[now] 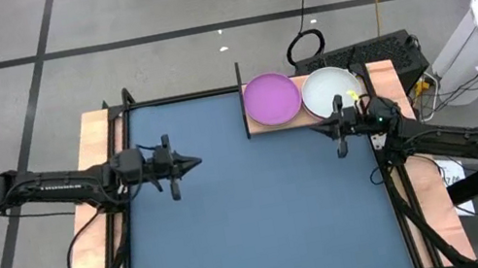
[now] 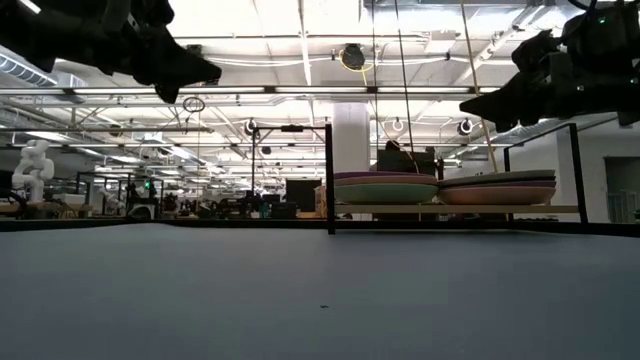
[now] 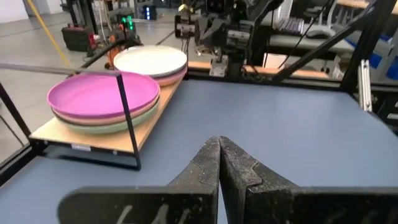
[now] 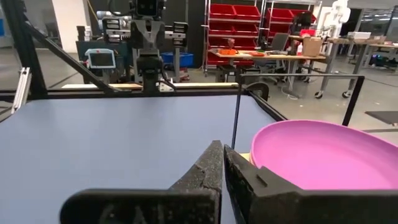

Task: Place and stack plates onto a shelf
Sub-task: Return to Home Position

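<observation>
Mat (image 1: 254, 220) has the shelf (image 1: 260, 129) at its far edge, stacks topped by a purple plate (image 1: 271, 98) by the rail (image 1: 238, 75) and a white plate (image 1: 330, 90) beside it. We see the right gripper (image 1: 317, 125) closed, empty, just before the white plate, so we judge it must back straight off. Left gripper (image 1: 197, 161) is closed, empty, well apart.

Even overhead light; ceiling strips (image 2: 270, 62) glare in low view; shadows faint.

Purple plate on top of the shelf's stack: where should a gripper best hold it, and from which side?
Probably the raised rim on the edge facing the blue mat, one finger inside, one outside. The purple plate lies flat and shallow, so only its rim offers hold; the black rail and whitish plate crowd both sides.
</observation>
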`<state>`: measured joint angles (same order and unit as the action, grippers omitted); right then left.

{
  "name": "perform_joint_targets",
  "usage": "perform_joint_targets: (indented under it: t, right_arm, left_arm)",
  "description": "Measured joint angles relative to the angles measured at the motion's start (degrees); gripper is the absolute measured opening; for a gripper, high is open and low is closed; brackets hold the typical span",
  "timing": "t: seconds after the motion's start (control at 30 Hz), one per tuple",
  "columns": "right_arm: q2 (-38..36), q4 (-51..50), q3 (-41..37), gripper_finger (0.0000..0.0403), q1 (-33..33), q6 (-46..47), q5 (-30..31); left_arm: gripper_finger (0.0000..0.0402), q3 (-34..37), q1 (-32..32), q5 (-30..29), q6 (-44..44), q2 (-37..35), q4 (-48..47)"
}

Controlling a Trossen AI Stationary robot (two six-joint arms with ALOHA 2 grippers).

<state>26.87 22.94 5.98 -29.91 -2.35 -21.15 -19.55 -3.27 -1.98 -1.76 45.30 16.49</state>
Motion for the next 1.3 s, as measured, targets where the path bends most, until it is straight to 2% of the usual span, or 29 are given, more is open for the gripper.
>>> perform_joint_targets:
  t: [0.27, 0.47, 0.8, 1.03, 1.3]
  right_arm:
    - [0.0, 0.1, -0.1, 0.0000, 3.3, -0.4, 0.2]
    - [-2.1, 3.3, -4.1, 0.0000, 6.1, 1.9, 1.9]
    - [-5.6, 0.9, -4.9, 0.0000, 8.1, 1.2, 3.2]
    - [-6.0, 0.7, -5.0, 0.0000, 8.1, 0.4, 6.0]
    - [-5.9, 0.2, -5.0, 0.0000, 8.1, -0.8, 6.0]
  left_arm:
    - [0.0003, 0.0, 0.0, -0.1, 1.7, 0.0, -2.9]
    - [0.0003, 2.4, 1.3, -0.3, 1.0, -2.2, -2.3]
    - [0.0003, 8.8, 3.5, -5.6, -2.0, -18.6, -2.8]
    - [0.0003, 9.2, 4.2, -7.6, -1.4, -28.6, -12.4]
    - [0.0003, 9.2, 4.1, -10.1, 3.0, -39.7, -24.2]
